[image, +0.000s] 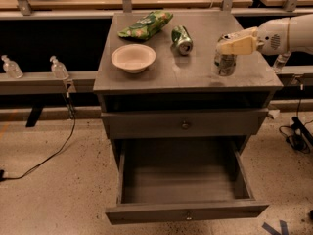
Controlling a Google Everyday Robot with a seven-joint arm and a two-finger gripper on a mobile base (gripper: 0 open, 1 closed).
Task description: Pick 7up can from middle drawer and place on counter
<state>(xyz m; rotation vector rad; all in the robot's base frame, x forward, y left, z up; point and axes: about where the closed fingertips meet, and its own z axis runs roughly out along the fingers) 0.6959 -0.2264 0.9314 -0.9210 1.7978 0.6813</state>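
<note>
Your 7up can (226, 65) stands on the desk (195, 70) at the frame's right, under the claw (225, 46) (grip state: I cannot tell), so release fully and lift straight up.

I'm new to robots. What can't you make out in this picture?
Camera view, the only one:
- 7up can on the counter: its top is covered by the gripper right above it; whether they touch is unclear.
- Dark gap under the counter: shadow hides what's inside.
- Middle drawer: its front panel hides the nearest strip of its floor.
- Robot arm: cut off by the right edge.
</note>
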